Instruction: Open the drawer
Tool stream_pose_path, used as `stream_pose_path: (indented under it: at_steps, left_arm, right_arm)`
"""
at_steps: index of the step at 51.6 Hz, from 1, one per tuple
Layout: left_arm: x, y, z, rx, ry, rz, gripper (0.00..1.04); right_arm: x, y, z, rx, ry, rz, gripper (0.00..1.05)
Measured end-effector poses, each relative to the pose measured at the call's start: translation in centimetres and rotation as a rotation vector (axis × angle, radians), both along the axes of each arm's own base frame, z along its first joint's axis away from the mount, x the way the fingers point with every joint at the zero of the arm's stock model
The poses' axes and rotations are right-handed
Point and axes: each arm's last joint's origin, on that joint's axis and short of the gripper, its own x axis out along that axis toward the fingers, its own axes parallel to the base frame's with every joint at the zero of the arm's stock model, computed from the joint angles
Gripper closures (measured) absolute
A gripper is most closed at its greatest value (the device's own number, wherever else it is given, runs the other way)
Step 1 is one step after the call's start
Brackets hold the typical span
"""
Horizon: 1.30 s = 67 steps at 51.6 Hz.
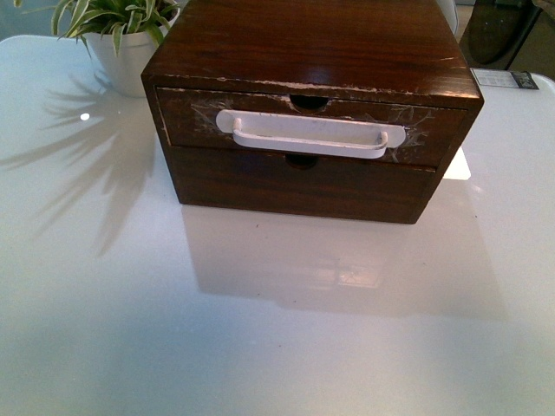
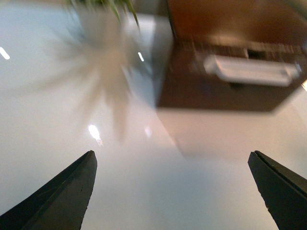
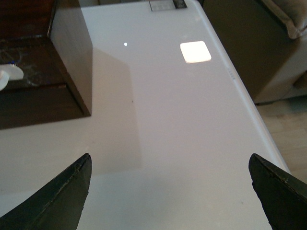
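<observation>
A dark-brown wooden box (image 1: 329, 43) stands on the white table (image 1: 104, 286). Its upper drawer (image 1: 434, 130) has a long white bar handle (image 1: 308, 134), whitish scratches and a semicircular notch on its rim; it sits nearly flush in the box. The plain lower front (image 1: 303, 186) has no handle. Neither arm shows in the front view. My left gripper (image 2: 172, 165) is open and empty over the table, apart from the drawer (image 2: 192, 81), whose handle (image 2: 249, 71) is blurred. My right gripper (image 3: 170, 167) is open and empty; the box's side (image 3: 72, 52) shows beyond it.
A white pot with a green striped plant (image 1: 121, 39) stands left of the box, blurred in the left wrist view (image 2: 103, 28). The table's right edge (image 3: 249, 110) drops to the floor, with a dark sofa (image 3: 235, 43) beyond. A label lies at the back right (image 1: 507, 80).
</observation>
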Motion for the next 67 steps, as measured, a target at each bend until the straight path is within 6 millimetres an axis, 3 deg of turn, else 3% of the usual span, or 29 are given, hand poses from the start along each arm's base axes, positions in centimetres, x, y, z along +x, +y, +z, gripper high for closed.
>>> stream_pose_path:
  at_steps: [5, 12, 29, 46, 67]
  left_arm:
    - [0.4, -0.3, -0.4, -0.014, 0.072, -0.044, 0.08]
    - [2.1, -0.8, 1.0, 0.052, 0.008, -0.128, 0.08]
    - [7.4, -4.3, 0.5, 0.262, -0.160, -0.450, 0.08]
    - [11.8, -7.5, -1.2, 0.427, -0.321, -0.692, 0.08]
    - [15.4, -10.7, -3.4, 0.525, -0.370, -0.911, 0.08]
  right_arm:
    - [0.9, -0.7, 0.9, -0.040, -0.042, -0.003, 0.09]
    - [3.2, -1.3, 1.7, -0.242, -0.049, 0.068, 0.09]
    - [8.5, 1.6, 1.0, -0.666, -0.002, 0.482, 0.09]
    - [12.0, 3.1, -0.2, -0.819, 0.034, 0.697, 0.09]
    - [13.6, 6.1, -2.6, -0.905, 0.072, 0.982, 0.09]
